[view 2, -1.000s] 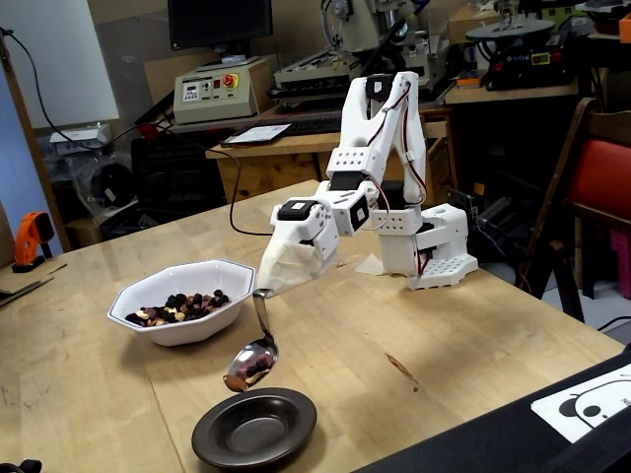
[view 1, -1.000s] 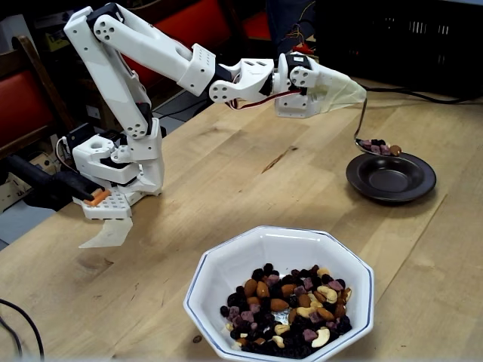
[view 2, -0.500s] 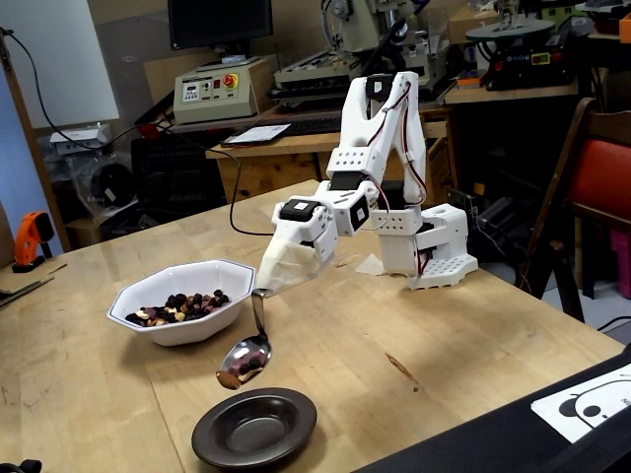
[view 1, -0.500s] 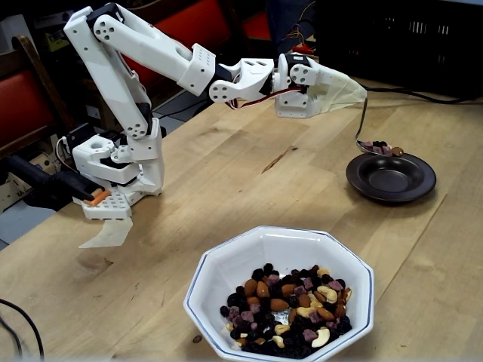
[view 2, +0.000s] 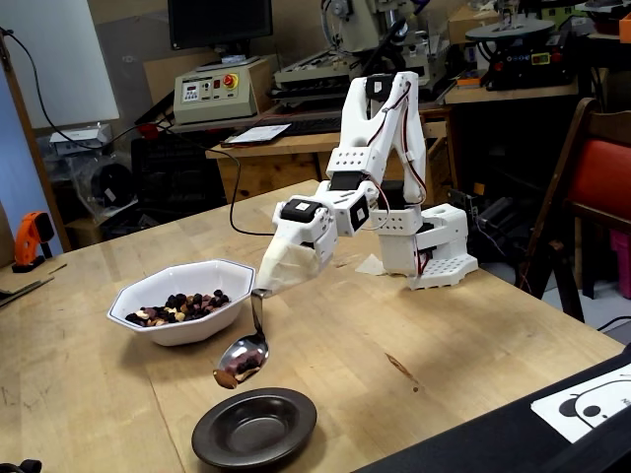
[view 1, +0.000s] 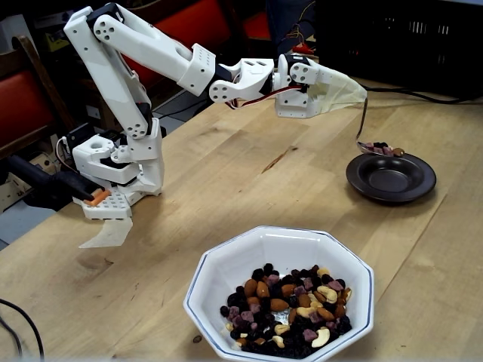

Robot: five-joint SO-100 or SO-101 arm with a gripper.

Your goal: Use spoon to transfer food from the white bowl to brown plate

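Note:
My gripper (view 1: 355, 94) (view 2: 268, 284) is wrapped in beige tape and shut on the spoon's handle. The silver spoon (view 1: 379, 148) (view 2: 242, 359) hangs down from it, its bowl loaded with a few pieces of food and held just above the brown plate (view 1: 391, 179) (view 2: 254, 428). The plate looks empty in both fixed views. The white bowl (view 1: 226, 264) (view 2: 182, 325), octagonal with a thin blue rim line, holds the food (view 1: 290, 309) (view 2: 177, 307), a mix of cashews, almonds, raisins and purplish bits. It stands apart from the plate.
The arm's base (view 1: 121, 170) (view 2: 434, 251) is clamped on the wooden table (view 1: 226, 166) (view 2: 414, 335). A black cable (view 1: 15, 324) lies at the table's near left corner. Chairs, benches and machines stand behind. A printed sheet (view 2: 592, 399) lies at the right edge.

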